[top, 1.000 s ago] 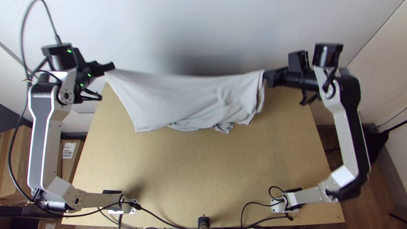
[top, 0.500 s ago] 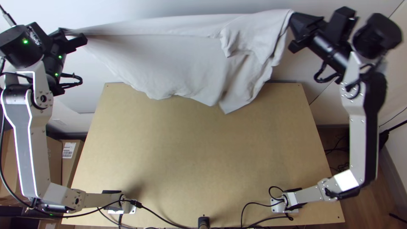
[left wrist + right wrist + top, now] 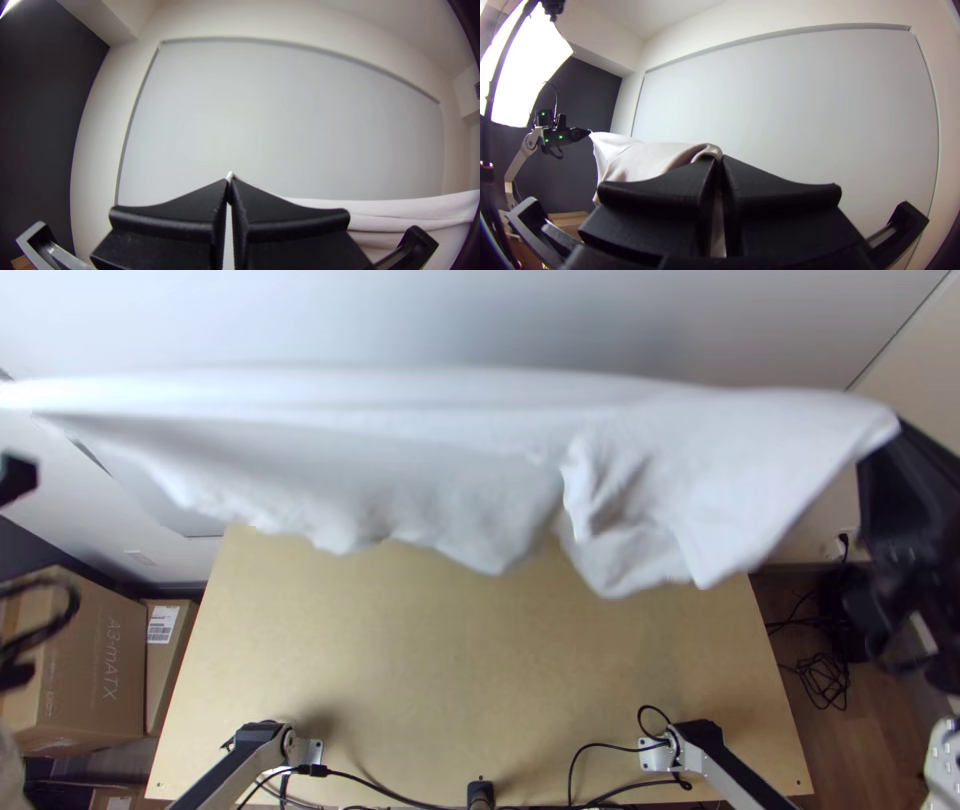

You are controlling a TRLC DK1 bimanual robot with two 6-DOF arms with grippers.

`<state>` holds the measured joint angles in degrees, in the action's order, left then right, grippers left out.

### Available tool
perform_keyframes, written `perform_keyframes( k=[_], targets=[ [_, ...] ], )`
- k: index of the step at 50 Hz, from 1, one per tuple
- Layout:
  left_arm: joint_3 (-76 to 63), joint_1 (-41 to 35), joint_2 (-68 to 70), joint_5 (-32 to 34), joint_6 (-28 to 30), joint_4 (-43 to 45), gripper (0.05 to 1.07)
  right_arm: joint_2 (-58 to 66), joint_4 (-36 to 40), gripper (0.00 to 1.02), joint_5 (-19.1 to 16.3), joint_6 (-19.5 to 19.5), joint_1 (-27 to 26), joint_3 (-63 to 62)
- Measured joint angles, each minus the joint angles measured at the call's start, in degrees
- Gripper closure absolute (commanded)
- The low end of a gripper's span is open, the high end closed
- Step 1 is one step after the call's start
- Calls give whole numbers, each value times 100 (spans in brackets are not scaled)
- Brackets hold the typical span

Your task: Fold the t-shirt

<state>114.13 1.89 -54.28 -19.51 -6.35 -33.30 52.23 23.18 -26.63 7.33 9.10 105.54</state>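
worktop [image 3: 480, 660], top view: pale t-shirt [image 3: 400, 445] suspended over its far edge, upper side stretched between left end effector [image 3: 18, 478] and right end effector [image 3: 888, 475]. left wrist view: fingers closed on a cloth tip. right wrist view: fingers closed on gathered cloth.

Top view: the white draped cloth t-shirt [image 3: 400, 450] and angular black right gripper [image 3: 895, 480] blur, cut off by 2 opposite edges.

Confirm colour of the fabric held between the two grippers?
The fabric is plain white to pale grey, no pattern visible; it shows best in the top view.
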Motion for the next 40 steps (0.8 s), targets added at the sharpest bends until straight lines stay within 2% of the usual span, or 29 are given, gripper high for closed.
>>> perform_keyframes(
  k=[6, 15, 21, 25, 32, 40],
  targets=[
    [-382, 2, 892, 85, 0, -13, 105, -715, 63, 100, -31, 280, 15, -420],
    [-693, 81, 1716, 107, -2, -282, 105, -1130, 240, 100, -96, 551, 15, -459],
    [-1707, 238, 2203, 109, -90, -240, 105, -1202, 289, 100, -129, 608, 15, -728],
    [-2785, 234, 2503, 175, -225, -208, 105, -1327, 273, 100, -129, 619, 28, -1370],
    [-5110, 234, 2793, 452, -487, -79, 105, -1558, 166, 100, -98, 619, 61, -3248],
    [-6905, 236, 2758, 831, -737, 313, 105, -1727, -160, 100, -17, 662, 63, -5139]
  ],
)
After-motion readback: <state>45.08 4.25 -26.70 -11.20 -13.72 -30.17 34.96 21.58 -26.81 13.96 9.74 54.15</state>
